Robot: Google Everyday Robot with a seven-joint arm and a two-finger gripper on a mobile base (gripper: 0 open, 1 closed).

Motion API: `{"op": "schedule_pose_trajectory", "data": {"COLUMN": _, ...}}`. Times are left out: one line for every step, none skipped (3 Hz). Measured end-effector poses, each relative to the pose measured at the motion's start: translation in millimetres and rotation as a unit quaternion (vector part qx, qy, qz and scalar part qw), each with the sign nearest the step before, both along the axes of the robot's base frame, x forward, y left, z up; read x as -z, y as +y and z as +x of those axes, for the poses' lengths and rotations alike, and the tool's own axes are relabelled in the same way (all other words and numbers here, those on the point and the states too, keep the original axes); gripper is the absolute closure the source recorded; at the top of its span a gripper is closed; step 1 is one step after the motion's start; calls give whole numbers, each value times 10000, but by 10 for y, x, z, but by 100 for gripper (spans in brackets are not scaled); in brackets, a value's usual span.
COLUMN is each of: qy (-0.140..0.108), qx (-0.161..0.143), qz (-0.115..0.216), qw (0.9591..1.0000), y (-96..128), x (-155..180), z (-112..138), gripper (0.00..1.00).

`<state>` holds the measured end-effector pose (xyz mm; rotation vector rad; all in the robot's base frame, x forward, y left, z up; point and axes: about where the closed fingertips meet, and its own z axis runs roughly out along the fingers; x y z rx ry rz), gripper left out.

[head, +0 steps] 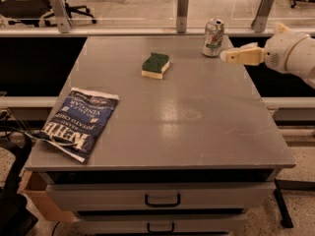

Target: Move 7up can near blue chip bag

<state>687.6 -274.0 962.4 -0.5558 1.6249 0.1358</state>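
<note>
7up can [213, 37] has to go leftward, so read from that side. The blue chip bag [78, 123] lies flat at the front-left corner of the table [197, 132]. A green-and-yellow sponge [156, 65] sits mid-rear, and the can stands upright at the rear right. The gripper [229, 56] hovers just beside the can, seemingly not touching; I cannot tell whether it is open or closed. The can is probably light, thin-walled and slick, so clasp it gently at mid-body.

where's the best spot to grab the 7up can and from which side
Take the 7up can around its mid-body, sideways from the right in view, where the gripper hovers beside it. It stands upright, round wall exposed.
</note>
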Motion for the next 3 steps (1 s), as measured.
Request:
{"op": "schedule_pose_trajectory", "data": {"qy": -137, "qx": -19, "qz": 264, "qw": 9996, "y": 4, "x": 39, "z": 388, "gripper": 0}}
{"op": "schedule_pose_trajectory", "data": {"qy": -195, "qx": 1, "qz": 352, "qw": 9992, "y": 6, "x": 36, "z": 636, "gripper": 0}}
{"op": "schedule_pose_trajectory", "data": {"qy": -205, "qx": 85, "qz": 299, "qw": 9993, "y": 26, "x": -5, "z": 870, "gripper": 0}}
